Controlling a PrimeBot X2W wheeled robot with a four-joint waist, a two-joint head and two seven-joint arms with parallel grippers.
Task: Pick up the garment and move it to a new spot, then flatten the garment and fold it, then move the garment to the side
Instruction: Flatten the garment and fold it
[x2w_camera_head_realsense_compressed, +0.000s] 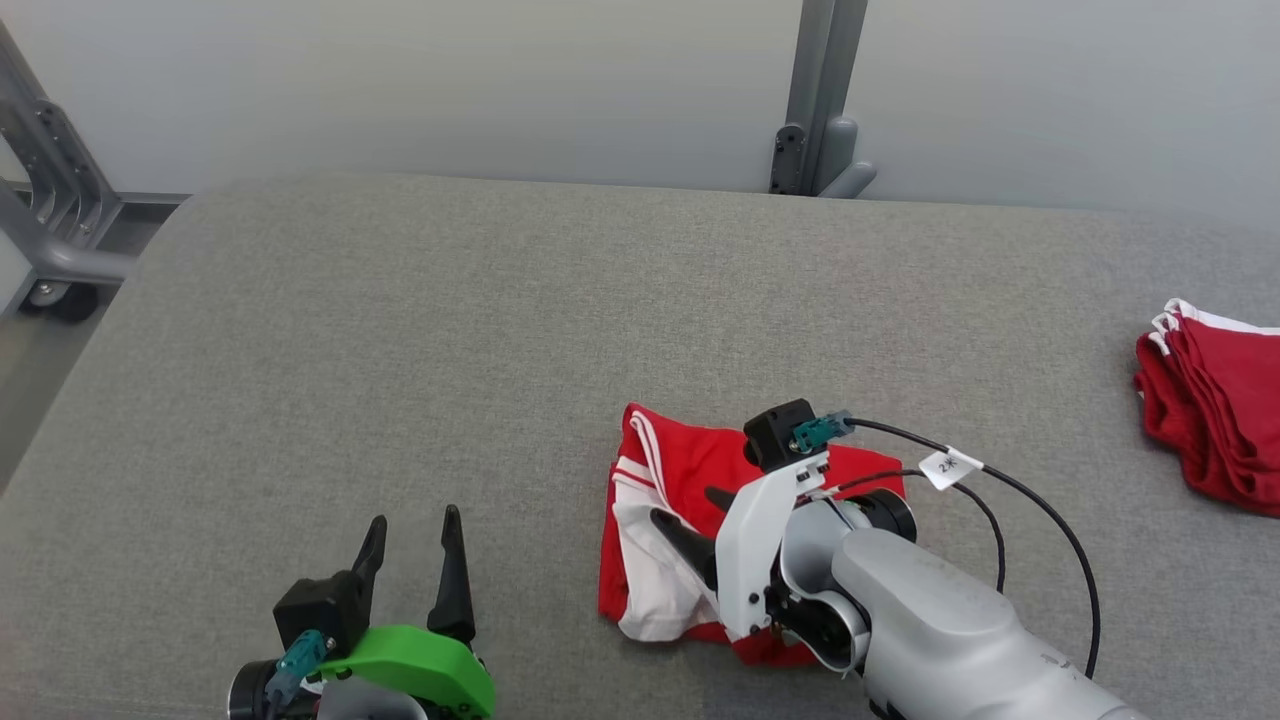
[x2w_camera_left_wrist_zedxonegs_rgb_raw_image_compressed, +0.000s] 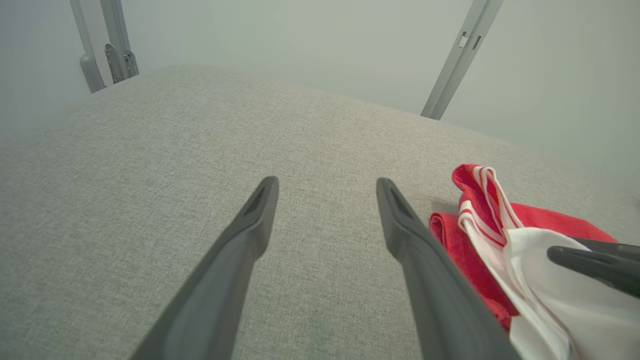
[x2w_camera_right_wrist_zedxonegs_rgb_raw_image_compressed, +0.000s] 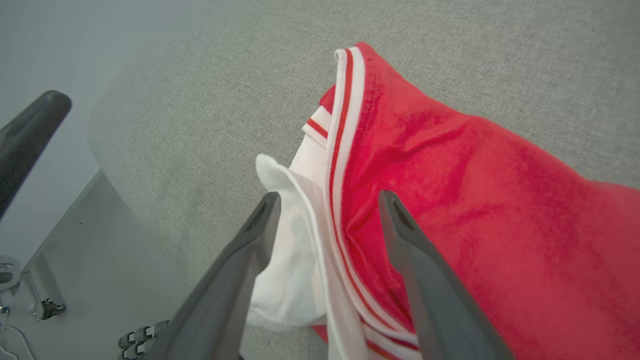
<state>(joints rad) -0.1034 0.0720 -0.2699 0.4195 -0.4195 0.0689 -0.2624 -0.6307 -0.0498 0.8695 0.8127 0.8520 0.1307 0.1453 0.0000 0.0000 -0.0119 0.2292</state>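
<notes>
While garment (x2w_camera_head_realsense_compressed: 690, 470) lies on grey surface (x2w_camera_head_realsense_compressed: 400, 350), pale wall (x2w_camera_head_realsense_compressed: 450, 80), metal post (x2w_camera_head_realsense_compressed: 820, 90)

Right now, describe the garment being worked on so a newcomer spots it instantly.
On the grey table, look near the front edge, right of centre, under the right gripper, jaws open. The garment lies crumpled there, with a big white panel and striped trim, unlike the stacked red pile at the right edge.

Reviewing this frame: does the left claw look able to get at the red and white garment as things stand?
Probably yes: the left claw is open, with only bare grey surface between it and the garment. The right claw, open over the garment, might crowd it.
</notes>
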